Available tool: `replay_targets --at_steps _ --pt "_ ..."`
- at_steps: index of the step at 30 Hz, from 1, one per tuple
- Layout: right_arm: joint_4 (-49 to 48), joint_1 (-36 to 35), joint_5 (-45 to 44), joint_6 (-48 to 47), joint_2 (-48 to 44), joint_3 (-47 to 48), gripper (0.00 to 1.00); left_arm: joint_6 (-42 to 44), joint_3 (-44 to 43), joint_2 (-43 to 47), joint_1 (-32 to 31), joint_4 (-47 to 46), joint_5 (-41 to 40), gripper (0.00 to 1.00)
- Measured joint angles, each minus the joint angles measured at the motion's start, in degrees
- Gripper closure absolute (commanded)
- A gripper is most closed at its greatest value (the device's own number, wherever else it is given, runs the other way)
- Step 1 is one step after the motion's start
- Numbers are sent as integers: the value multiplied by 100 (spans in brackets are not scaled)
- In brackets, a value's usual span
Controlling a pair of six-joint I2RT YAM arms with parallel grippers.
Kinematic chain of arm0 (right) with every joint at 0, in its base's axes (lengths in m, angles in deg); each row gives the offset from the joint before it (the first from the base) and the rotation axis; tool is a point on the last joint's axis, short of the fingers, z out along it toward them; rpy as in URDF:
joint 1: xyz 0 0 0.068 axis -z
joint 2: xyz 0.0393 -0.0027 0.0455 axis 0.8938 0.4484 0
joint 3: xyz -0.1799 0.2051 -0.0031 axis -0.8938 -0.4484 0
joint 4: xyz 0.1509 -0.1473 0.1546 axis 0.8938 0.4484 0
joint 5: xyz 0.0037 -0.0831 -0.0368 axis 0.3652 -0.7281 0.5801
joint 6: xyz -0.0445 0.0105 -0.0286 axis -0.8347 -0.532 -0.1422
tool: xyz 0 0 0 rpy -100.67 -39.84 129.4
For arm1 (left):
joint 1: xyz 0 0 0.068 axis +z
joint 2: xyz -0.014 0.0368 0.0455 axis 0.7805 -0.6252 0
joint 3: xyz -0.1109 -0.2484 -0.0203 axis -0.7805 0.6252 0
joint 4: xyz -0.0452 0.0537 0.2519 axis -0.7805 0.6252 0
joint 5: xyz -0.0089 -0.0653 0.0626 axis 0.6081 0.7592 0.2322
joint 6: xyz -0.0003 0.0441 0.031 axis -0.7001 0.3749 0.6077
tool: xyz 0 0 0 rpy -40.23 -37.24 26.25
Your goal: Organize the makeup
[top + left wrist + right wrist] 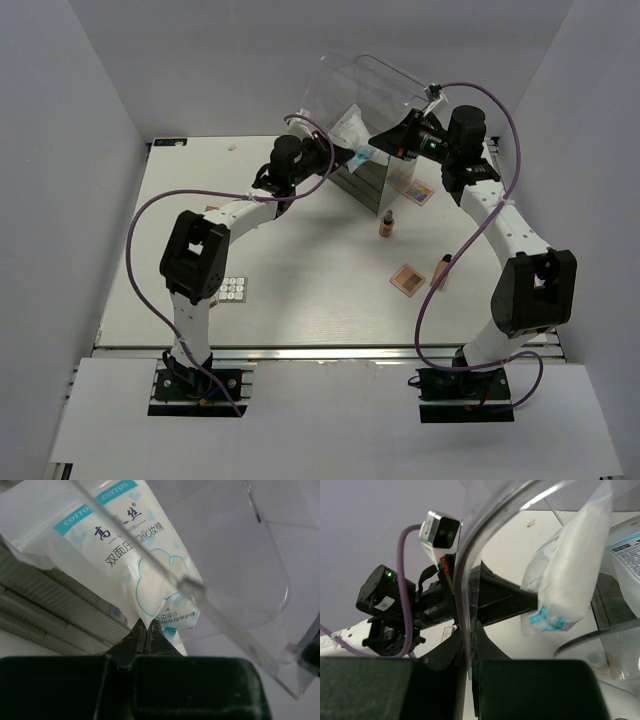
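Two thin fingertips of the left gripper (pixel 147 629) are pressed together with no gap between them. They pinch the bottom seam of a white-and-light-blue cotton-pad packet (pixel 125 555), so the packet stands up and away from the wrist, leading toward the opening. The right gripper (pixel 470 642) is likewise closed tight, its fingers nipping the curved edge of the clear lid (pixel 464 580). The likely reason is to prop the lid up and back, giving the other arm a free way into the top of the tall clear box (pixel 362 178). Seen from above, the packet hangs at the mouth of the box, just under the raised lid and over the grey drawers (pixel 55 605), not yet let go. A second packet (pixel 626 555) seems to sit in the top compartment, though its resting place is partly hidden. The seam grip suits a soft, floppy pouch, which can be dropped in simply by parting the fingers. Out on the table (pixel 300 260) wait a standing foundation bottle (pixel 386 224), a second bottle (pixel 440 272) lying down, a square palette (pixel 406 278), peach palettes (pixel 412 187) just beside the box, and a white grid palette (pixel 233 289) near the left arm.
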Motion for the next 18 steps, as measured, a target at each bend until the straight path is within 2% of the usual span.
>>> replay_targets --at_steps 3,6,9,10,11,14,18 --pt "-17 0 4 -17 0 -33 93 -363 -243 -343 2 -317 -37 99" --pt "-39 0 4 -15 -9 -33 93 -802 -529 -796 2 -695 -107 93" --pt "-61 0 -50 -61 -11 -87 93 -1235 -800 -1207 2 -1049 -240 78" --pt "-74 0 -72 -85 -13 -125 93 -1357 -903 -1333 2 -1152 -291 65" --pt "-83 0 -94 -111 -17 -151 93 -1499 -1032 -1451 2 -1244 -315 43" --pt "-155 13 -142 -114 -57 -179 93 -1886 -1202 -1668 50 -1451 -400 32" --pt "-129 17 -129 -87 -136 -203 92 -2192 -1139 -1681 61 -1700 -417 30"
